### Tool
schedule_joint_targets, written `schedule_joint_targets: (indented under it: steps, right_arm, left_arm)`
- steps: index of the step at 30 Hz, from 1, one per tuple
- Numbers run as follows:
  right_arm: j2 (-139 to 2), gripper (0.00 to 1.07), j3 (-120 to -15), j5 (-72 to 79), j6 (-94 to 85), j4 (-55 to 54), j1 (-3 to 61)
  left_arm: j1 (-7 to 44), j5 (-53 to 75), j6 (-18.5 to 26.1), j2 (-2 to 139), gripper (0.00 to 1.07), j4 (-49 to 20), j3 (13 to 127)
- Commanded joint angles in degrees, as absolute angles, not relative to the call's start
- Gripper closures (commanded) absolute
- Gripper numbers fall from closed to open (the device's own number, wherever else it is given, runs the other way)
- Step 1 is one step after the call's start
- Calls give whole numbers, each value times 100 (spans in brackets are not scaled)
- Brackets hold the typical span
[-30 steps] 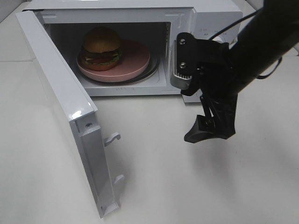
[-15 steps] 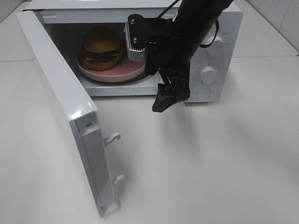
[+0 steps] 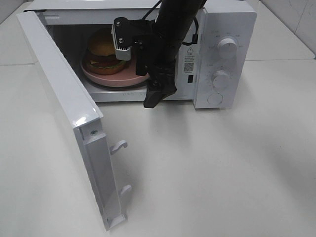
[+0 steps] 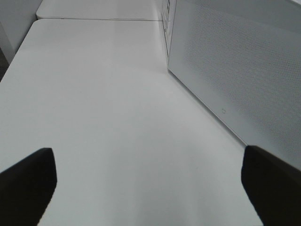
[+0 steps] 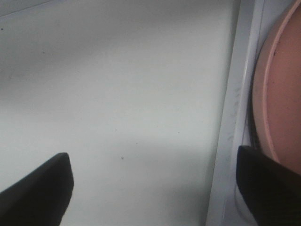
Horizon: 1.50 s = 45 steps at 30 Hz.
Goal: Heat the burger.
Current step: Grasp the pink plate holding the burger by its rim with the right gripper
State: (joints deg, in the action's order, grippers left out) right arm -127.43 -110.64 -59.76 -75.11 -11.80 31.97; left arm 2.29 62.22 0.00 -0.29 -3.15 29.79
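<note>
The burger (image 3: 102, 45), with a tan domed bun, sits on a pink dish (image 3: 129, 77) inside the open microwave (image 3: 224, 29). My right arm reaches across the cavity mouth and hides part of the burger and dish. My right gripper (image 3: 153, 97) points down just in front of the microwave's sill, open and empty. In the right wrist view its gripper (image 5: 150, 197) has fingertips (image 5: 35, 188) wide apart over the table, with the dish's edge (image 5: 282, 103) at one side. My left gripper (image 4: 150, 188) is open and empty beside the door's outer face (image 4: 235, 70).
The microwave door (image 3: 64, 98) stands wide open to the left, its latch hooks (image 3: 118, 146) sticking out to the right. Control knobs (image 3: 227, 45) are on the microwave's right panel. White table (image 3: 222, 173) lies in front.
My right arm has swung left, from in front of the control panel to in front of the cavity opening, and now covers part of the burger and dish. The burger has not moved.
</note>
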Motion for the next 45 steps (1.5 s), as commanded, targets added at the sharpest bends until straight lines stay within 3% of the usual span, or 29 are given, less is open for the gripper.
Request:
schedule_joint_targets:
  steps: [1, 17, 45]
  right_arm:
    - [-13052, 17, -11476, -6119, -7569, -1209, 3214]
    - [-13848, 20, -12433, -5970, -7460, -1232, 3214]
    - [-14232, 26, -12794, -5260, -6990, -1238, 3231]
  left_arm:
    - [264, 6142, 0, -57, 6, -332, 2956]
    - [264, 6142, 0, -57, 6, -332, 2956]
    - [264, 6142, 0, -57, 6, -332, 2956]
